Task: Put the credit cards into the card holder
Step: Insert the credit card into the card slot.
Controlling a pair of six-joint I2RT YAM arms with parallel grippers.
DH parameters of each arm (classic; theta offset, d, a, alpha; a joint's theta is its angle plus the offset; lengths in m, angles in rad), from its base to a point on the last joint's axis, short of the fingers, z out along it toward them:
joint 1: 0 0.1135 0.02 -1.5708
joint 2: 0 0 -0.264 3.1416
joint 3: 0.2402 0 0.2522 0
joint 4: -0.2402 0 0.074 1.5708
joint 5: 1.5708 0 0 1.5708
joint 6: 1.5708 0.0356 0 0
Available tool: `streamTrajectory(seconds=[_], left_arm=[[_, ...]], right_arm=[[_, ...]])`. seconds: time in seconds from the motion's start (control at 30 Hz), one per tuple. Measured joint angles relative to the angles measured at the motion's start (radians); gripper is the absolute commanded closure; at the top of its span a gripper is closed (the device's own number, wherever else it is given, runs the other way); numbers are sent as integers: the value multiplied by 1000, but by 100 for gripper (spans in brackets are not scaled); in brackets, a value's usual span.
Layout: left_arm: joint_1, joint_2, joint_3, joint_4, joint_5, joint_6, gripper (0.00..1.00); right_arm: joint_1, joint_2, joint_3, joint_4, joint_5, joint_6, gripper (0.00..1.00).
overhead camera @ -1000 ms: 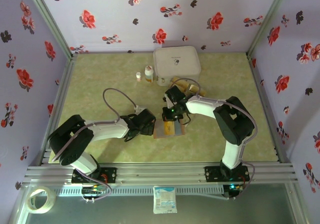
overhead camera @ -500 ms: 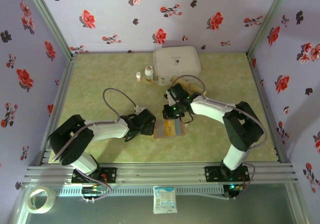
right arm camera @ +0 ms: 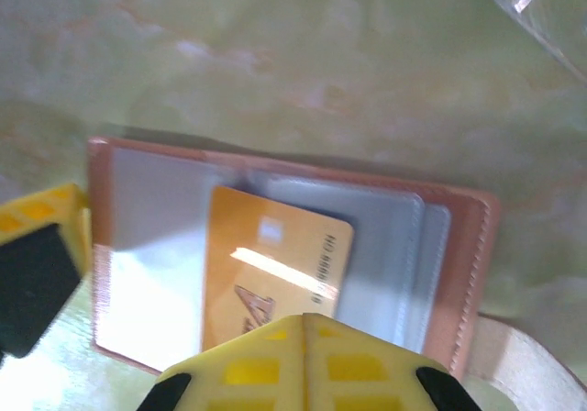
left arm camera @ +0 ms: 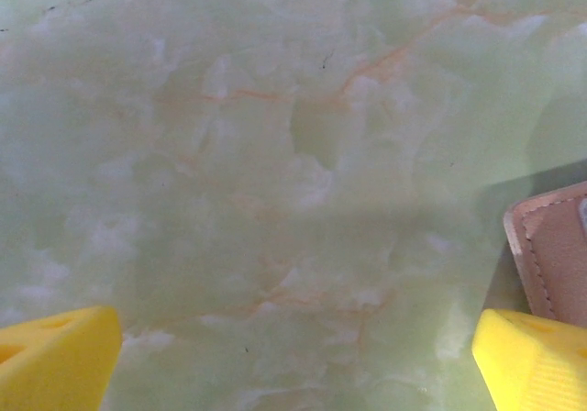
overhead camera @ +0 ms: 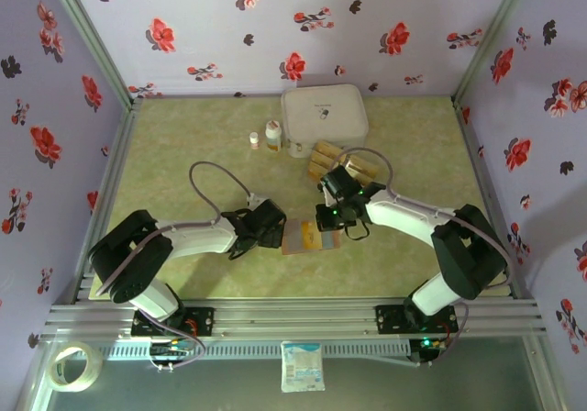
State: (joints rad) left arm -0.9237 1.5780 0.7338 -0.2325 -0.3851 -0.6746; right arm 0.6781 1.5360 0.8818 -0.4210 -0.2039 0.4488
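The card holder (overhead camera: pixel 310 238) lies open on the table between my two grippers, brown rim out and pale lining up (right arm camera: pixel 156 246). One golden credit card (right arm camera: pixel 275 260) rests on its clear sleeves, its near end hidden under my right gripper (right arm camera: pixel 307 324), which is shut with the fingertips pressed together over that end. From above, the right gripper (overhead camera: pixel 332 218) sits at the holder's right edge. More credit cards (overhead camera: pixel 344 165) stand in a clear rack behind it. My left gripper (overhead camera: pixel 275 232) is wide open at the holder's left edge, nothing between its fingers (left arm camera: pixel 532 356); the holder's corner (left arm camera: pixel 555 255) shows beside one.
A large white zip case (overhead camera: pixel 323 117) stands at the back, with two small bottles (overhead camera: pixel 272 136) to its left. The clear rack's edge (right arm camera: pixel 532 7) lies just beyond the holder. Off the table in front lie a tape roll (overhead camera: pixel 73 365) and a packet (overhead camera: pixel 303 365).
My right arm has swung right and slightly nearer, uncovering the rack of cards behind it. The card stays on the holder. The left arm has not moved.
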Motion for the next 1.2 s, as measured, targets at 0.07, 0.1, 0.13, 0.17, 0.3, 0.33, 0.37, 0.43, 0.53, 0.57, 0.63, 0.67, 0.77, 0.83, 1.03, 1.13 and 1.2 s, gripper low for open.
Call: streamTrajectory(seconds=[0.07, 0.1, 0.13, 0.17, 0.3, 0.33, 0.37, 0.43, 0.53, 0.57, 0.63, 0.67, 0.77, 0.83, 1.03, 1.13, 1.2], left_arm=[[0, 0, 2, -1, 0, 0, 0], [0, 1, 2, -2, 0, 0, 0], [0, 2, 3, -1, 0, 0, 0], [0, 2, 3, -1, 0, 0, 0], [0, 3, 4, -2, 0, 0, 0], [0, 4, 5, -1, 0, 0, 0], [0, 5, 5, -1, 0, 0, 0], [0, 5, 6, -1, 0, 0, 0], [0, 5, 6, -1, 0, 0, 0], [0, 6, 6, -1, 0, 0, 0], [0, 7, 6, 0, 0, 0, 0], [0, 7, 6, 0, 1, 0, 0], [0, 7, 6, 0, 1, 0, 0], [0, 7, 7, 0, 0, 0, 0], [0, 9, 8, 0, 1, 0, 0], [0, 9, 8, 0, 1, 0, 0], [0, 9, 8, 1, 1, 0, 0]], right_arm=[[0, 0, -11, -4, 11, 0, 95], [0, 0, -16, -5, 16, 0, 95], [0, 0, -20, -5, 19, 0, 96], [-1, 0, -22, -5, 22, 0, 96], [-1, 3, -29, -5, 26, 0, 97], [-1, 5, -29, -3, 26, 0, 97], [-1, 9, -29, -3, 26, 0, 97], [-1, 20, -29, -3, 26, 0, 97], [0, 34, -31, -1, 25, 0, 97], [0, 39, -31, 2, 25, 0, 97], [0, 48, -31, 5, 25, 0, 98], [0, 51, -31, 5, 25, 0, 98], [1, 62, -31, 8, 23, 0, 98], [3, 69, -31, 13, 21, 1, 98], [10, 82, -26, 35, 10, 7, 98], [13, 88, -22, 42, 5, 8, 98], [18, 92, -18, 44, 3, 8, 98]])
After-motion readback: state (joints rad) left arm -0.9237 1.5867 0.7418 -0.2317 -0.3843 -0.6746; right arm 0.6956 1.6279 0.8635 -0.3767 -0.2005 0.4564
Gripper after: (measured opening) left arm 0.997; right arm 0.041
